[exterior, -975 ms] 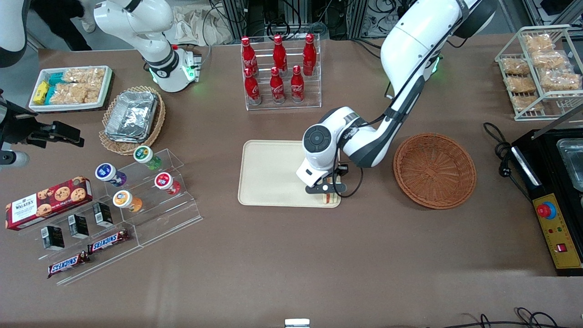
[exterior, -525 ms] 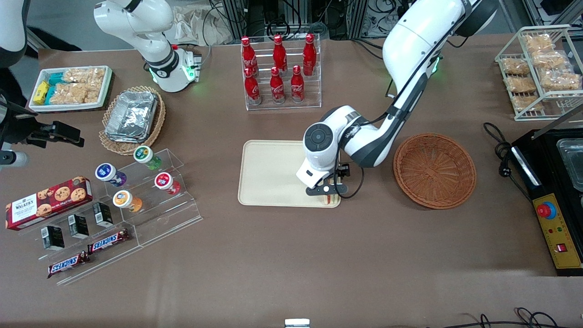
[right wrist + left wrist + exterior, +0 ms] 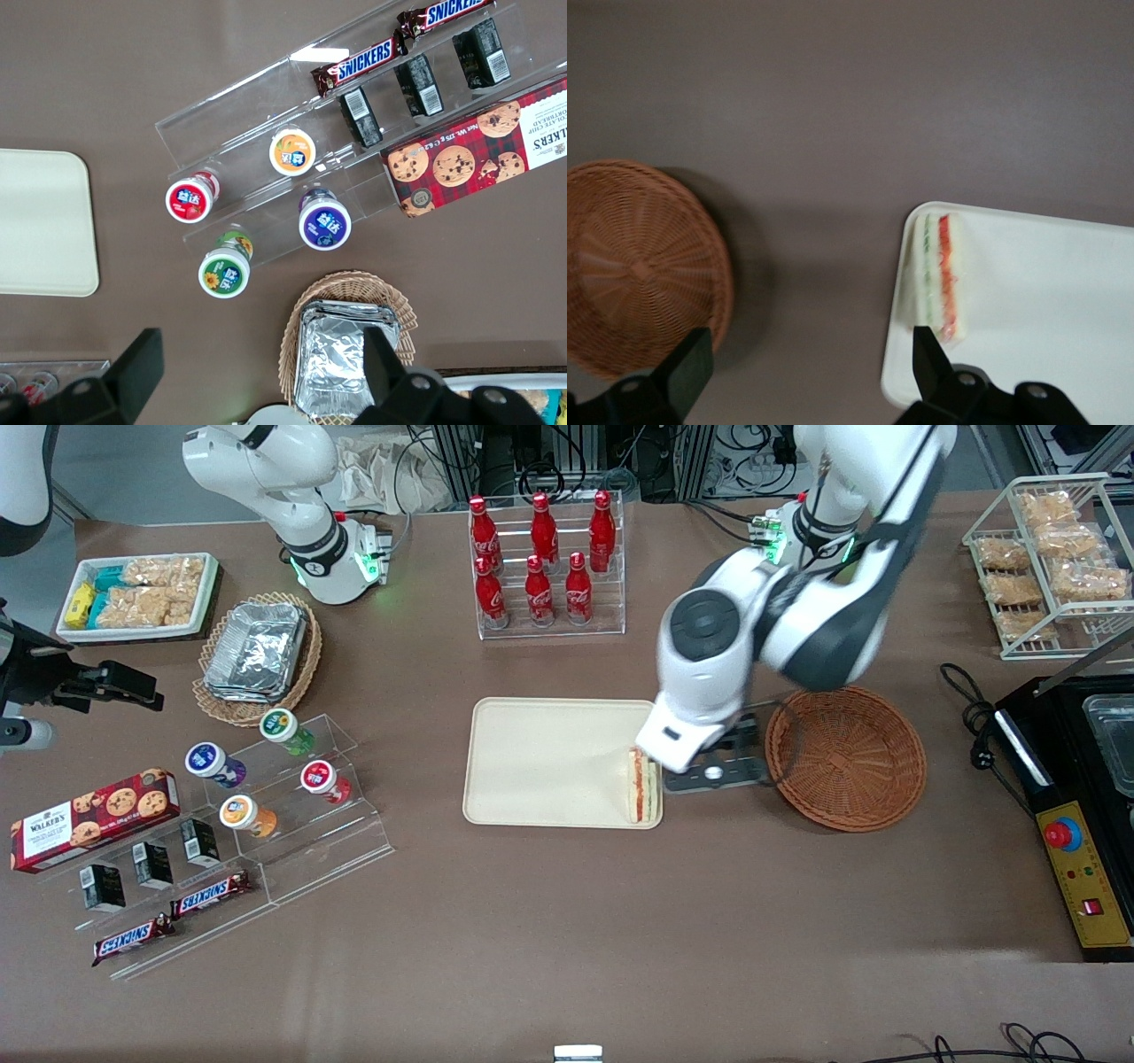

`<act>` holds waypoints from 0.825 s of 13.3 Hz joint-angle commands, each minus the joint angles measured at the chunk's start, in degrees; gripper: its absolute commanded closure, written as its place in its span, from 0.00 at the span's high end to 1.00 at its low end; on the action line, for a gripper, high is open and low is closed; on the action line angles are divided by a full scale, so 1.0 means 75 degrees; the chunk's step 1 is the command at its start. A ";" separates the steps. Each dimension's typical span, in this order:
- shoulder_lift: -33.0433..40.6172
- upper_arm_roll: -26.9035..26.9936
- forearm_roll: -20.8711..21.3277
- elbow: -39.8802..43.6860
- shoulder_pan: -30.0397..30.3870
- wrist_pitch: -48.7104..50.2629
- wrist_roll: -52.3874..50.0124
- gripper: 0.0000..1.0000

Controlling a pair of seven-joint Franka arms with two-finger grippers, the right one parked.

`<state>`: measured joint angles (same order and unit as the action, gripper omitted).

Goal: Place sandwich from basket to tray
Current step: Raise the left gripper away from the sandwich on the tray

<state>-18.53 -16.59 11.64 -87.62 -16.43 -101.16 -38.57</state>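
The sandwich [image 3: 642,786] stands on its crust edge on the cream tray [image 3: 540,762], at the tray's end closest to the basket, with its red and green filling stripes showing [image 3: 939,279]. The reddish-brown wicker basket [image 3: 846,757] holds nothing [image 3: 638,266]. My left gripper [image 3: 716,775] hangs raised above the bare table between the tray's rim [image 3: 899,372] and the basket. Its fingers are open wide with nothing between them [image 3: 812,332].
A rack of red cola bottles [image 3: 545,562] stands farther from the camera than the tray. An acrylic stand with yoghurt cups [image 3: 283,779] and a tan basket of foil packs [image 3: 257,651] lie toward the parked arm's end. A black appliance [image 3: 1076,779] sits beside the basket.
The gripper was shut on the sandwich low over the tray; it has let go, risen and shifted toward the basket. The sandwich stays on the tray.
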 commanded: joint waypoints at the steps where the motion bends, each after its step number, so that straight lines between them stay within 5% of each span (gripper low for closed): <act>1: 0.1050 0.0870 -0.0742 -0.0271 0.0351 0.0597 0.1773 1.00; 6: 0.1990 0.3427 -0.2313 -0.0763 0.0233 0.0634 0.5967 1.00; 11: 0.1640 0.3900 -0.2209 -0.0648 0.0245 -0.0070 0.6901 1.00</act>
<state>-5.01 12.40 -4.87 -94.09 -13.91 -101.08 12.14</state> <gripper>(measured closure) 0.000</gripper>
